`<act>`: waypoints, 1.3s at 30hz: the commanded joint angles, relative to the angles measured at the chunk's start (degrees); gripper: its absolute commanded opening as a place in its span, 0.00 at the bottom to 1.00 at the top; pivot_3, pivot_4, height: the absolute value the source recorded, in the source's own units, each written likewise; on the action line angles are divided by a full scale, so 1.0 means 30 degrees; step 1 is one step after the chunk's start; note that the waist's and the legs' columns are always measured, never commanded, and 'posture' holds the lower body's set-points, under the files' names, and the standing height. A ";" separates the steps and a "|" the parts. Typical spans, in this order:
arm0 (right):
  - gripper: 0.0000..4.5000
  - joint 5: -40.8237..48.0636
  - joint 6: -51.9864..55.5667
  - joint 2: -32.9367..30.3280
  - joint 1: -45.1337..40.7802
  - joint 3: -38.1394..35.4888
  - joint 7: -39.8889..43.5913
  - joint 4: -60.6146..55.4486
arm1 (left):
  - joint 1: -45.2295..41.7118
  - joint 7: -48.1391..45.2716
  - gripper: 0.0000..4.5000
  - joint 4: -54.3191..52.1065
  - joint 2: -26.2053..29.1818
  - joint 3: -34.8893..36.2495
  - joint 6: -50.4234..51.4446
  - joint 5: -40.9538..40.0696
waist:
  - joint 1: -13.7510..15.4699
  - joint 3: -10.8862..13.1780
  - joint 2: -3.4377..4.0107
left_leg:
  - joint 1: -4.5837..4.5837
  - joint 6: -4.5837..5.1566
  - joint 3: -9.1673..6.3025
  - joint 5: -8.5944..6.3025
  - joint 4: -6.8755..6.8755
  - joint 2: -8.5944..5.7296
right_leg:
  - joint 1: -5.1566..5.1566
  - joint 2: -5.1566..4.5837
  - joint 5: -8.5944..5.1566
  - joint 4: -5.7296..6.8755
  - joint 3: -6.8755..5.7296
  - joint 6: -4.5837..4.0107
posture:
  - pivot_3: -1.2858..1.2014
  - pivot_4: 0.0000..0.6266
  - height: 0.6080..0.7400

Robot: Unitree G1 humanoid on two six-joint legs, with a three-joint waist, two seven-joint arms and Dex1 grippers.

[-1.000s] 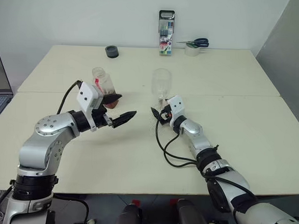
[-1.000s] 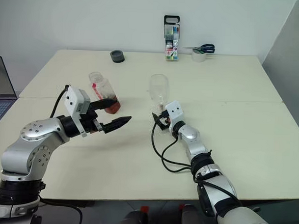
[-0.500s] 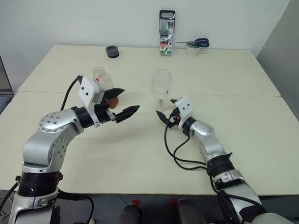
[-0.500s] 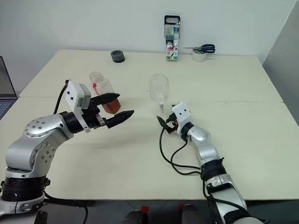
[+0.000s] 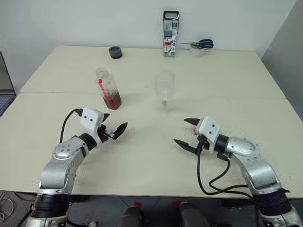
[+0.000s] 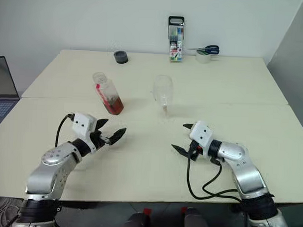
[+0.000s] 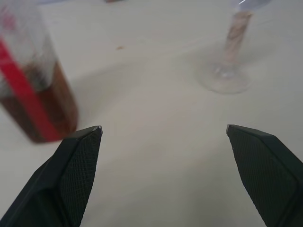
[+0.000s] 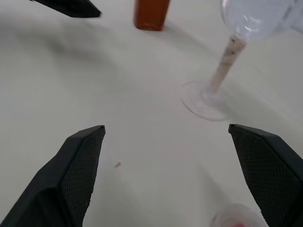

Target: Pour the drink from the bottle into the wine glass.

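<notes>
Marker-pen case [image 5: 169, 33], scissors [image 5: 198, 44], tape rolls [image 5: 114, 52], laptop [image 5: 0, 88]

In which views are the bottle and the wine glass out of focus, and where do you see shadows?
Left wrist view: the bottle is soft, the wine glass foot also blurred. Right wrist view: the glass stem is sharper. Left eye view: soft, even light, faint shadows on the table under both grippers, left and right.
</notes>
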 commanded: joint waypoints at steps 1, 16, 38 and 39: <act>0.99 0.1684 0.1588 -0.0583 0.0178 -0.0151 0.0857 -0.3121 | -0.0140 0.0804 1.00 0.0448 -0.0228 0.0448 -0.1269 0.0650 | 0.0157 -0.0003 -0.0005 | 0.0003 0.0000 0.0001 0.0000 0.0000 0.0001 | 0.0001 0.0001 0.0000 0.0000 -0.0001 0.0000 | 0.52 0.24 1.00; 0.99 0.4576 0.6478 -0.0194 -0.1422 -0.0568 -0.1361 -0.5054 | -0.4792 0.0745 1.00 0.6961 -0.0145 0.0511 -0.4323 0.1484 | 0.0552 -0.0024 -0.0046 | -0.0014 -0.0055 -0.0008 0.0031 -0.0004 -0.0013 | 0.0000 -0.0010 0.0000 -0.0017 -0.0029 0.0000 | 0.52 0.24 1.00; 0.99 0.4089 0.6162 -0.0109 -0.2170 -0.0023 -0.2760 -0.5389 | -1.0512 -0.1002 1.00 1.3964 0.0227 -0.0023 -0.6458 0.2558 | 0.0528 -0.0022 -0.0053 | -0.0036 -0.0058 0.0006 0.0033 0.0004 -0.0032 | -0.0009 -0.0008 0.0001 -0.0013 -0.0058 0.0000 | 0.52 0.24 1.00; 0.99 0.4093 0.6154 -0.0102 -0.2183 -0.0021 -0.2768 -0.5405 | -1.0858 -0.1039 1.00 1.4346 0.0215 -0.0064 -0.6543 0.2629 | 0.0528 -0.0020 -0.0055 | -0.0036 -0.0059 0.0004 0.0033 0.0006 -0.0033 | -0.0009 -0.0008 0.0001 -0.0010 -0.0059 0.0000 | 0.52 0.24 1.00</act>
